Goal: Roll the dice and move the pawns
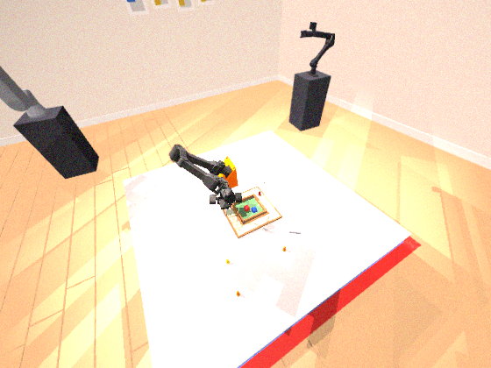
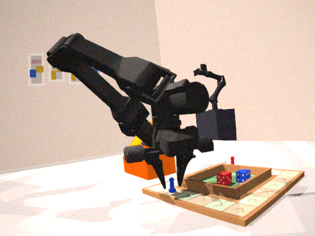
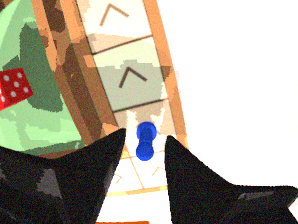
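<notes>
The blue pawn (image 2: 171,185) (image 3: 145,150) stands upright on a square along the left side of the board (image 2: 197,209) (image 3: 170,75). My gripper (image 2: 172,187) (image 3: 145,136) is partly open, with a fingertip on each side of the pawn and visible gaps between. The red die (image 1: 246,208) (image 2: 224,178) (image 3: 16,87) and the blue die (image 1: 254,209) (image 2: 243,176) lie in the tray (image 2: 212,190). The red die's upper face shows several pips in the wrist view; the blue die is outside that view. The red pawn (image 1: 259,193) (image 2: 232,160) stands at the board's far side.
An orange block (image 2: 135,168) with a sloped yellow top stands behind the gripper, beside the board. Small orange and yellow pieces (image 1: 284,249) (image 1: 227,261) (image 1: 238,293) stand on the white surface in front of the board. A thin dark item (image 1: 295,232) lies to the board's right.
</notes>
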You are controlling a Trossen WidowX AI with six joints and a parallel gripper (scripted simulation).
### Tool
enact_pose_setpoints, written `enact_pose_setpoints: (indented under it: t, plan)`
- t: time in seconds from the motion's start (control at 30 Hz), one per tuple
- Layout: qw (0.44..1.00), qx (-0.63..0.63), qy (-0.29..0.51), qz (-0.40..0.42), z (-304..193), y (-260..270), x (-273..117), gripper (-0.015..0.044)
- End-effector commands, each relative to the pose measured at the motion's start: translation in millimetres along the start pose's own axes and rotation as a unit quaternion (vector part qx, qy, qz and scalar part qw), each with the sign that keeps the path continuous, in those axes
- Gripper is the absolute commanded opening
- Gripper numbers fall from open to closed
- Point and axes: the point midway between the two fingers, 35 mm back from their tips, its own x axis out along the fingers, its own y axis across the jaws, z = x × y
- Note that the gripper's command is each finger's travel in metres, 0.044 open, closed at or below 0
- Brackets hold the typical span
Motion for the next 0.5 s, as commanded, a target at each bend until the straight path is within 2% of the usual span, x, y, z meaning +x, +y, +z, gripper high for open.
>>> enact_pose_setpoints:
  t: [0.0, 0.07, 0.2, 0.27, 0.47]
  plan:
    - [1.000, 0.002, 0.000, 0.000, 0, 0, 0, 0.0236]
    - [1.000, 0.001, 0.000, 0.001, 1, 1, -8, 0.0289]
    - [1.000, -0.001, 0.000, -0.001, 0, 1, -48, 0.0394]
    - [1.000, -0.001, 0.000, -0.001, 0, 1, -50, 0.0440]
    - [0.999, -0.048, 0.001, 0.015, -9, 25, -67, 0.0440]
